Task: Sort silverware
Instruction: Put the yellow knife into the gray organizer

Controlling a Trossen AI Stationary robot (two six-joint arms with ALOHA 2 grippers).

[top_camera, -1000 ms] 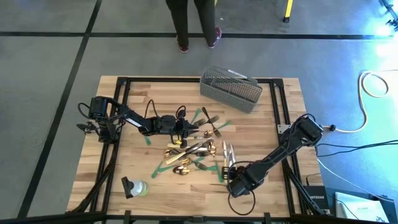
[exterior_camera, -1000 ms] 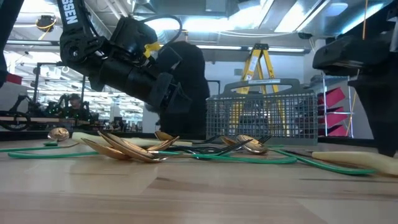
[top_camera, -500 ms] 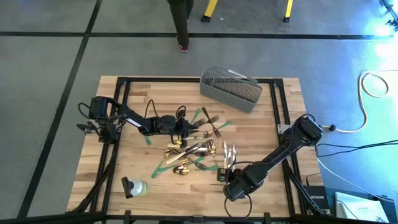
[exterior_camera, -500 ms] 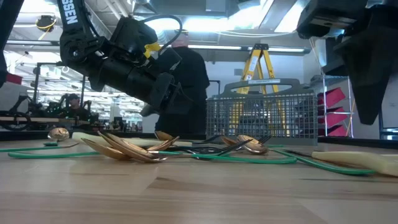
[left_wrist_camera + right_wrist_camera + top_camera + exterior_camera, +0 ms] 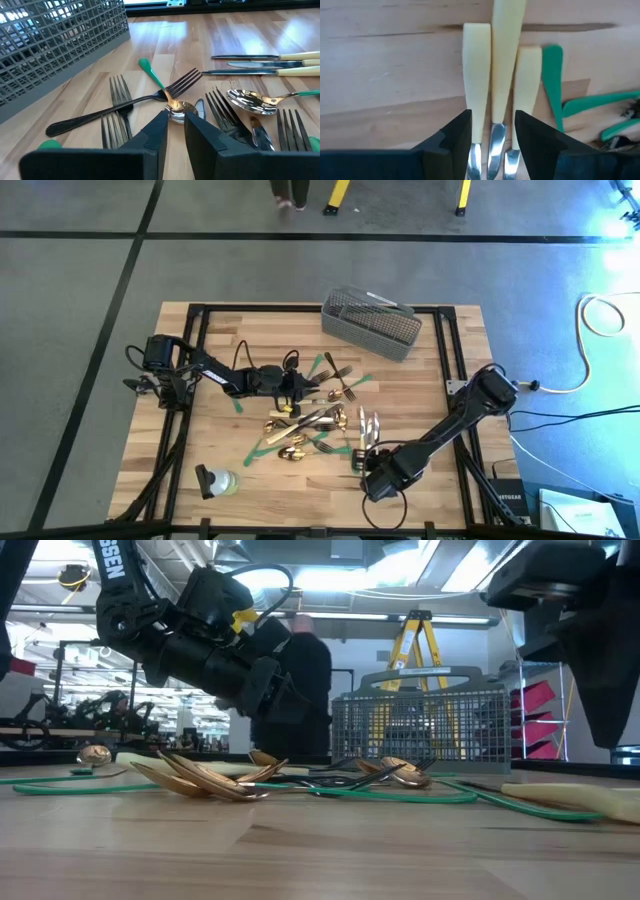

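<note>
A pale wooden worktop [image 5: 230,340] with a black frame stands on a grey floor, a grey wire mesh basket [image 5: 371,326] at its far edge. Mid-worktop lies the silverware: shiny gold spoons [image 5: 290,438], dark metal forks [image 5: 120,112] and, right of them, three cream-handled knives [image 5: 503,75] side by side, among green cutlery handles [image 5: 262,442]. The left end effector [image 5: 172,131], fingers narrowly parted and holding nothing, hovers over the pile. The right end effector [image 5: 492,131], fingers spread and empty, hovers over the knife handles near the worktop's near edge.
</note>
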